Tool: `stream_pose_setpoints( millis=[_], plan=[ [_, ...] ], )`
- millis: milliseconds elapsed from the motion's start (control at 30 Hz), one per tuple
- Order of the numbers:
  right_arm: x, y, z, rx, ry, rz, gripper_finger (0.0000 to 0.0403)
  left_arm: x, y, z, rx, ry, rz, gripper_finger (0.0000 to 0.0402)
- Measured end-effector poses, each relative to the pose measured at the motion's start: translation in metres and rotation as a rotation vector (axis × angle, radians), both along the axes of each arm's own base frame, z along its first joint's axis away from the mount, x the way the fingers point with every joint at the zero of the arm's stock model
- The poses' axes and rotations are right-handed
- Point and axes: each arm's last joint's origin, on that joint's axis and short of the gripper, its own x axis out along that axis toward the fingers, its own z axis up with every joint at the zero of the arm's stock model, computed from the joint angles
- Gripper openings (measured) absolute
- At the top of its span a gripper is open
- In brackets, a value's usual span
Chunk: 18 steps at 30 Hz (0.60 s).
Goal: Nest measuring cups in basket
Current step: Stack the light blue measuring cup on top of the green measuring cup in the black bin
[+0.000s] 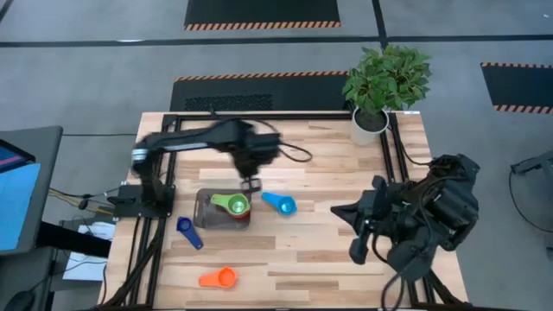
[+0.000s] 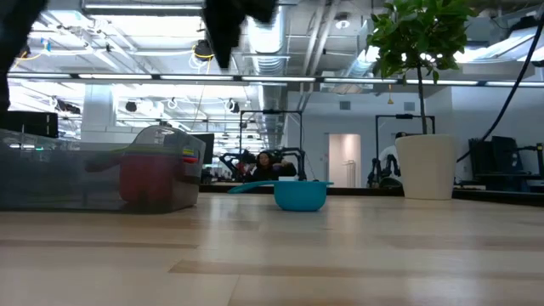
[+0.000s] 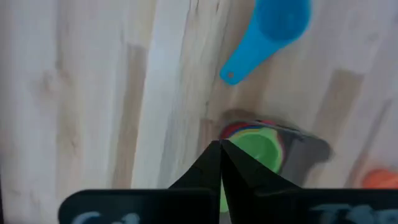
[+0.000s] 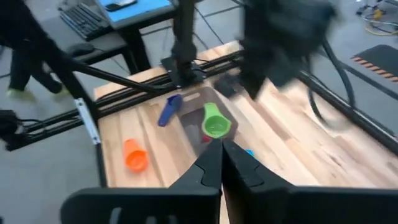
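Observation:
The dark grey translucent basket (image 1: 207,210) (image 2: 59,178) stands on the wooden table with a stack of cups in it. The green cup (image 1: 233,205) (image 3: 258,149) (image 4: 215,125) sits on top, and a red cup (image 2: 149,180) shows through the basket wall. The light blue cup (image 1: 278,203) (image 2: 300,194) (image 3: 273,28) lies on the table right of the basket. The dark blue cup (image 1: 188,231) (image 4: 169,109) and the orange cup (image 1: 218,277) (image 4: 134,154) lie nearer the near edge. My left gripper (image 1: 251,183) (image 3: 221,149) hovers shut and empty above the basket's far side. My right gripper (image 4: 221,147) is shut and waits at the table's right.
A white pot (image 1: 370,123) (image 2: 427,166) with a green plant stands at the far right corner. My right arm (image 1: 406,220) is folded over the table's right side. Bare wood lies between it and the light blue cup.

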Motion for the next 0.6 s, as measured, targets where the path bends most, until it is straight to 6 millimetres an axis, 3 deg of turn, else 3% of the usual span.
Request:
stream_pose_setpoints(
  millis=[133, 300, 467, 600],
  plan=[
    [0.009, -0.006, -0.004, -0.016, 0.022, -0.033, 0.0014, -0.060, -0.028, 0.032, 0.002, -0.075, 0.031, 0.0000],
    [0.039, -0.005, -0.031, -0.057, 0.182, -0.052, 0.0025, -0.155, -0.062, 0.037, -0.014, -0.143, 0.163, 0.0000],
    [0.091, -0.016, -0.070, -0.164, 0.337, -0.123, 0.0041, -0.237, -0.074, 0.014, -0.132, -0.229, 0.316, 0.0000],
    [0.121, -0.063, -0.080, -0.095, 0.394, -0.275, 0.0027, -0.273, -0.067, -0.011, -0.205, -0.369, 0.372, 0.0000]
  ],
)
